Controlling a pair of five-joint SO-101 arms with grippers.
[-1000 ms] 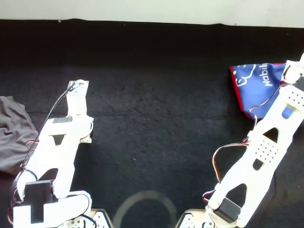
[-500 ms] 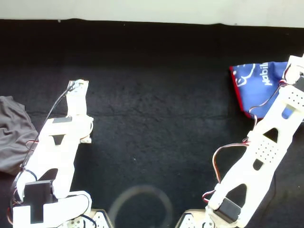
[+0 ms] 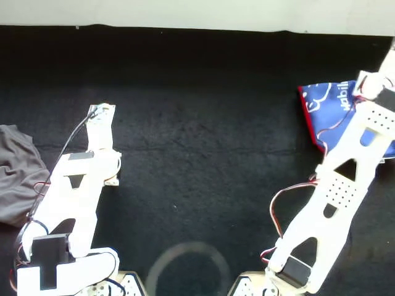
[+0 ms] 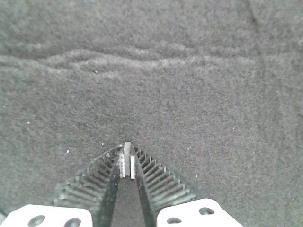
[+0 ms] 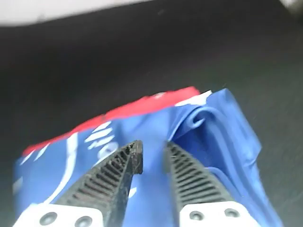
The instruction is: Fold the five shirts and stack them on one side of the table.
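Right fingers (image 5: pixel 118 172) parted, empty, shifted farther over blue shirt (image 5: pixel 222 137); left fingers (image 4: pixel 158 177) clenched, empty, unmoved.

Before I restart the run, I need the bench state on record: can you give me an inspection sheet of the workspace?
Surface: black cloth, faintly creased.
Job's things: blue shirt with a red edge, far right; grey shirt crumpled at the left edge.
Clutter: nothing seen.
Grippers: left gripper shut, over the cloth; right gripper open, over the blue shirt.
Cables: black cable along the left arm; red and white wires looping off the right arm.
Surroundings: white strip beyond the far edge.
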